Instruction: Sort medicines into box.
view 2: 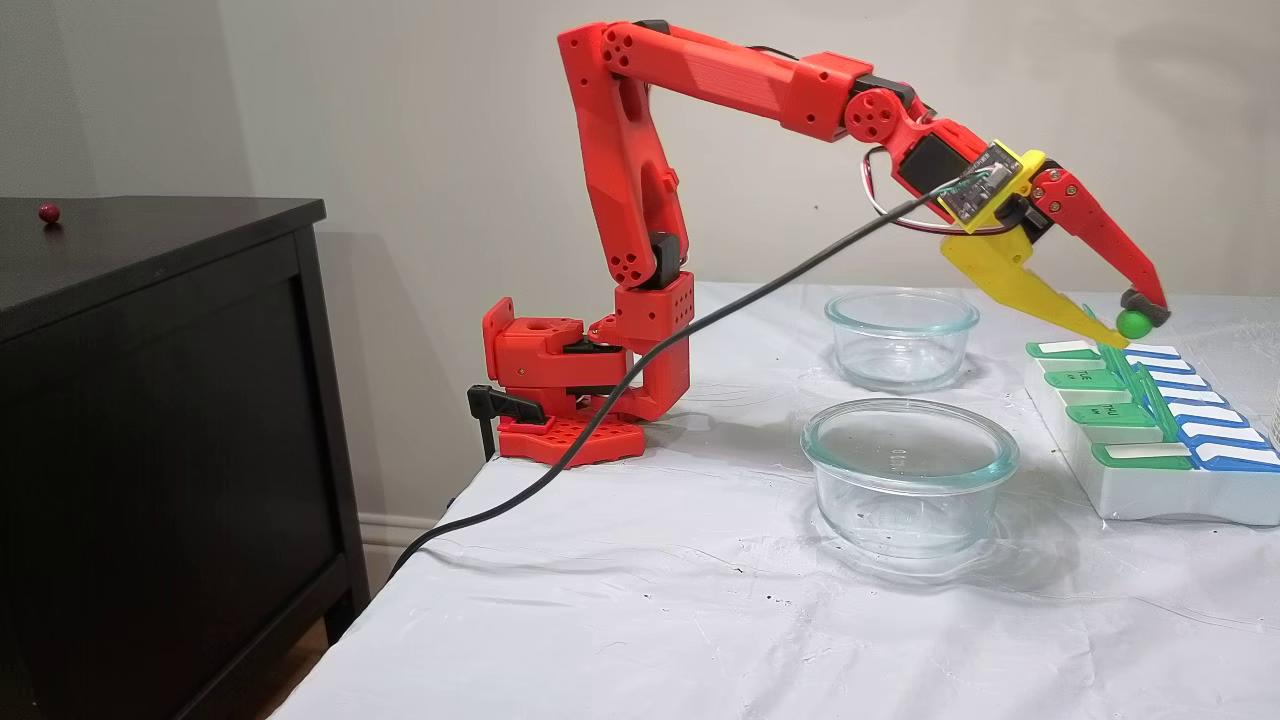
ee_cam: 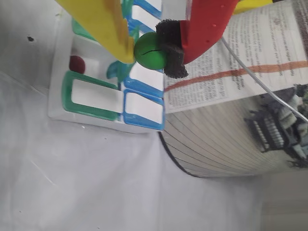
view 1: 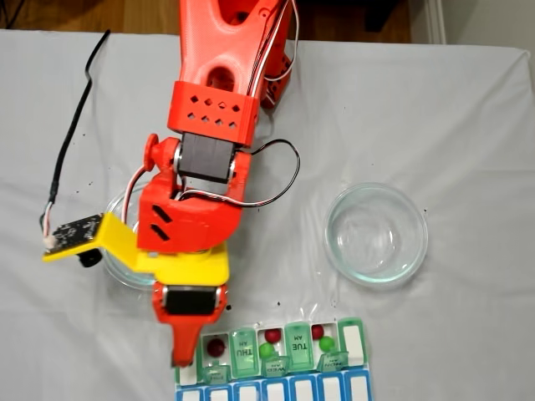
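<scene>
2 fingers, 1 yellow and 1 red, make up the gripper [view 2: 1133,322], which in a fixed view from the side pinches a round, glossy green pill [view 2: 1133,323] above the far end of the pill box [view 2: 1150,480]; the red plastic arm rises from its base at the tabletop [view 2: 640,600] edge, bends at a high elbow and slopes down to the right toward the box. The tabletop wears a wrinkled white sheet, and 2 round clear glass bowls, the nearer bowl [view 2: 910,475] and the farther bowl [view 2: 901,338], stand between base and box. A small dark red ball [view 2: 48,212] lies on a black cabinet [view 2: 150,400] at left. In the wrist view the gripper [ee_cam: 150,49] is closed on the green pill [ee_cam: 148,50], a dark foam pad on the red finger pressing it against the smooth yellow finger, above the white box [ee_cam: 86,113] with its green-rimmed and blue-rimmed lids; 1 dark red pill [ee_cam: 76,63] sits in an open compartment. In a fixed view from above, the arm reaches down the picture and the gripper's red finger ends at the left end of the box [view 1: 355,363]. Open compartments there hold 3 dark red pills, one [view 1: 216,346], another and a third, and 2 green pills, one [view 1: 267,351] and another [view 1: 327,343].
</scene>
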`<control>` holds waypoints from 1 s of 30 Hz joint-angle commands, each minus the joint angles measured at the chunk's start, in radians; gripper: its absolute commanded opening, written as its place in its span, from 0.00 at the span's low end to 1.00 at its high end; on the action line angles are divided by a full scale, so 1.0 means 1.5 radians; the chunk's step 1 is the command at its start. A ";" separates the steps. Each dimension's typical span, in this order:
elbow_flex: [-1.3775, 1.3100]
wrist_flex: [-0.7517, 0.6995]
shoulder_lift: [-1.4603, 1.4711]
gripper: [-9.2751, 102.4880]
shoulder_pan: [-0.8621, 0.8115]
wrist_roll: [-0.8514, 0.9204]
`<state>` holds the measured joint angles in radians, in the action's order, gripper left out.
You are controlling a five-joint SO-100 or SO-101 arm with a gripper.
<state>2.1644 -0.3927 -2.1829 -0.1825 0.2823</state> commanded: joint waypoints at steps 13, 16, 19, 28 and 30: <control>-0.027 -0.026 0.028 0.08 0.029 -0.076; -0.048 -0.021 0.061 0.08 0.027 -0.084; -0.056 -0.012 0.083 0.08 0.030 -0.085; -0.070 0.060 0.124 0.08 0.035 -0.083; -0.061 0.096 0.132 0.08 0.037 -0.078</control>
<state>2.1829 -0.3344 -1.9681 -0.1457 0.1595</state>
